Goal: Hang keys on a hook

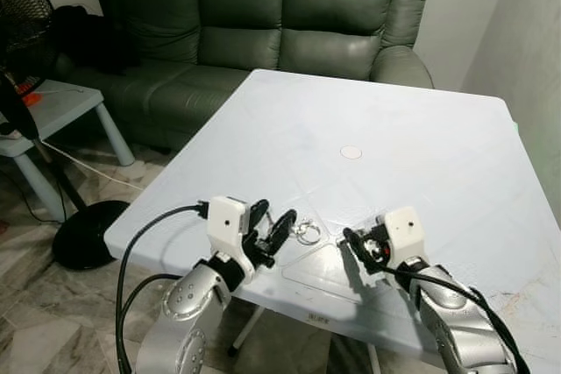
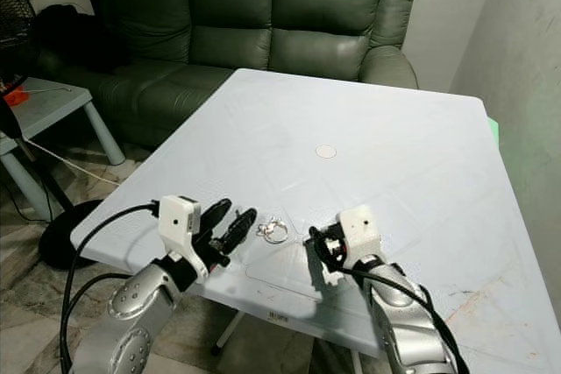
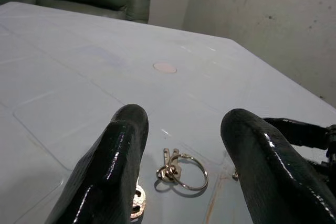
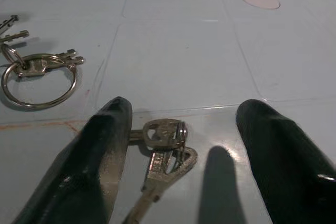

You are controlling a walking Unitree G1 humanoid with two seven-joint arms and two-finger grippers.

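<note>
On table (image 1: pixel 421 155) — keys (image 1: pixel 306 232) between left gripper (image 1: pixel 271 230) and right gripper (image 1: pixel 355 243), both open.

Shiny metal keys (image 4: pixel 37 74) on smooth plastic table (image 1: pixel 421 129).

Camera layout: head stereo pair, two wrist cameras.
Head views look down across the table (image 1: pixel 421 129); wrist views sit low, sharing the key ring (image 3: pixel 181 170).

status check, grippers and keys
Left gripper open, raised beside key ring. Right gripper open over second key bunch on table. Nothing blocking.
</note>
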